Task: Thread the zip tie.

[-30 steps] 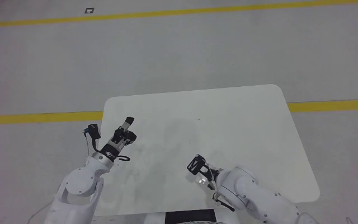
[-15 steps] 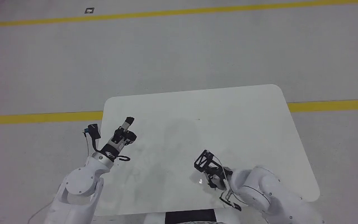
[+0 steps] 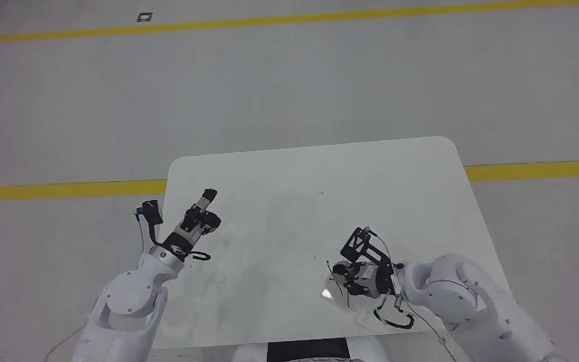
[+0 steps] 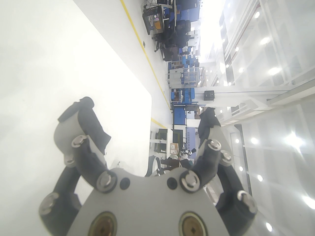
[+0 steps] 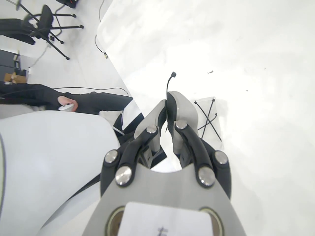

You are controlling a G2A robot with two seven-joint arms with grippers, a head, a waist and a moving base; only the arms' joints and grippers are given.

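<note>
My right gripper (image 5: pixel 167 96) is shut on a thin black zip tie (image 5: pixel 169 82). The tie's square head sticks out past the fingertips and its tail hangs down between the fingers. In the top view this gripper (image 3: pixel 346 271) hovers near the table's front edge, and the zip tie (image 3: pixel 332 271) shows as a fine dark line. Just below and beside it lies a small clear bag (image 5: pixel 209 121) with three crossed black zip ties inside, seen from above as a pale patch (image 3: pixel 330 291). My left gripper (image 4: pixel 147 114) is open and empty, raised above the table's left edge (image 3: pixel 203 205).
The white table (image 3: pixel 380 181) is bare apart from the small bag of zip ties and a few small dark specks (image 5: pixel 210 72). Its front edge runs close to the right gripper, and its left edge lies under the left gripper. An office chair (image 5: pixel 49 23) stands on the floor beyond the table corner.
The right arm has raised and turned its gripper, and the bag it was over now lies uncovered to its left. The left arm has stayed still.
</note>
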